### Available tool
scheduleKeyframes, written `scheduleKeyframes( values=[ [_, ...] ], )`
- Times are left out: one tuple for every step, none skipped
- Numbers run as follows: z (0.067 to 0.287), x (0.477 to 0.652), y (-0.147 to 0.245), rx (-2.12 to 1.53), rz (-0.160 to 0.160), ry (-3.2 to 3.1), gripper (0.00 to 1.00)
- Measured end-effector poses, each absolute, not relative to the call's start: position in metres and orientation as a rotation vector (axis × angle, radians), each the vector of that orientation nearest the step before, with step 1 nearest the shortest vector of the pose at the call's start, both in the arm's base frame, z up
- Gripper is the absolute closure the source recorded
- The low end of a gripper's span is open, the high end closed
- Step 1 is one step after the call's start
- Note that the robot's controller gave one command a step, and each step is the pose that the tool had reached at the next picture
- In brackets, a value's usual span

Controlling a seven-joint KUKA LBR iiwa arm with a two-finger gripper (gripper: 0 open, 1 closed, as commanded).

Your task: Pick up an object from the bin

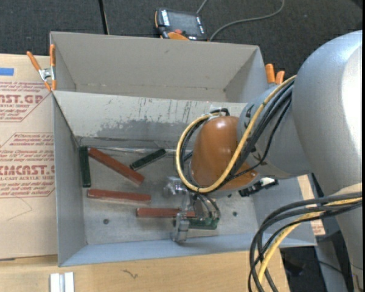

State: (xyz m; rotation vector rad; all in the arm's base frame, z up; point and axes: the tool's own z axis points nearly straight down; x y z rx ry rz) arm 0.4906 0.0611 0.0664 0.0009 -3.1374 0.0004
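Observation:
My gripper (177,210) is low over the bin's front middle, below the arm's orange cover. Its fingers stand open, one fingertip (173,188) behind and one (181,231) in front of the right end of a red-brown flat stick (153,212) that lies on the bin floor. The stick runs left from between the fingers. A second red-brown stick (118,195) lies just left of it and a little further back.
A third red-brown stick (115,165) lies slanted in the left half of the bin. Beside it are a dark green stick (147,159) and another dark green stick (84,166) along the left wall. The arm and its cables cover the bin's right side.

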Motion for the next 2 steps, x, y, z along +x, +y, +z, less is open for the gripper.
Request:
scheduleKeyframes(
  values=[
    [0.07,0.492,0.062,0.002,-0.001,-3.142,1.0],
    [0.206,0.521,0.05,-0.118,-0.003,-3.149,1.0]
  ],
)
